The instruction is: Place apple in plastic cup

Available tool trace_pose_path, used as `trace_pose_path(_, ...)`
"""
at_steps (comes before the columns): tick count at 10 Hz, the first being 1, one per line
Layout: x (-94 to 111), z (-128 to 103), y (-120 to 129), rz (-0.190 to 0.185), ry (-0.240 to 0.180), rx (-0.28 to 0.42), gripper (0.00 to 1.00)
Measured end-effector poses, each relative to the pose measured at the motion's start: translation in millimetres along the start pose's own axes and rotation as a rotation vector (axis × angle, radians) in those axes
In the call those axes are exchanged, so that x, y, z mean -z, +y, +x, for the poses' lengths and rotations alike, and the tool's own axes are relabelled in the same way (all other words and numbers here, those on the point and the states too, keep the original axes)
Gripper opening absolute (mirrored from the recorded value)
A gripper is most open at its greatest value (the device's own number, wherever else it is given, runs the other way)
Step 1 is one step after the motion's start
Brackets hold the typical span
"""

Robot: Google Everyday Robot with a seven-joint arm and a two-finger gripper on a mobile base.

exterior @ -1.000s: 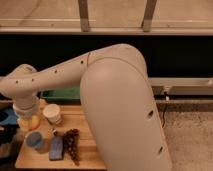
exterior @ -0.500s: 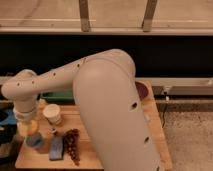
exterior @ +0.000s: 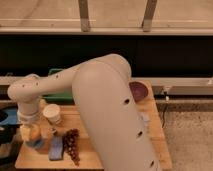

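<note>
I am seeing the claw (exterior: 31, 132) holding the apple (exterior: 33, 132) just over the plastic cup (exterior: 35, 144), on the surface (exterior: 100, 157).

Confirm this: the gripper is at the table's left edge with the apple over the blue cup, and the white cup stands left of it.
Wrong on one point. In the camera view the white cup stands right of the gripper, not left. The apple does sit over the blue cup at the table edge.

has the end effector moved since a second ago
Yes: the end effector has dropped lower beside the white cup, carrying the apple onto the plastic cup.
</note>
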Motion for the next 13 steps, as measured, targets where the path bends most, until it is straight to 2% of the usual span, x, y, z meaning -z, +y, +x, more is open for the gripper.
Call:
trace_pose_path(4, -0.4, 1.3, 4.7, -0.001, 0.011, -0.004, 0.59)
trace_pose_path(5, -1.4, 2.0, 5.6, -0.003, 0.013, -0.003, 0.62)
trace_pose_path(9, -3.3, 4.7, 8.5, -0.006, 0.016, -0.004, 0.62)
trace_pose_path(13, 0.3, 3.4, 7.0, 0.013, 0.017, -0.001, 0.62)
